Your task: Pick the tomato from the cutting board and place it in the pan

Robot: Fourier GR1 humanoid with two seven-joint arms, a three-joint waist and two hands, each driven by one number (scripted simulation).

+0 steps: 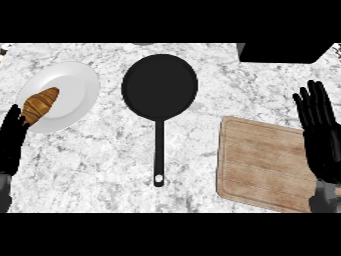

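Marble counter [225,75]: pan [160,86], plate [73,85] with croissant [40,103].

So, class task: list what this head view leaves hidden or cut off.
- Tomato: not visible; the right robot hand covers part of the cutting board.
- Cutting board's right edge: hidden by that hand.
- Dark object: cut off at top.
- Left robot hand: cropped by left edge.

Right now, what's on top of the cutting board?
The visible part of the cutting board shows bare wood with no tomato on it. The right hand, open, hangs over its right edge and covers that strip, so what lies there cannot be seen.
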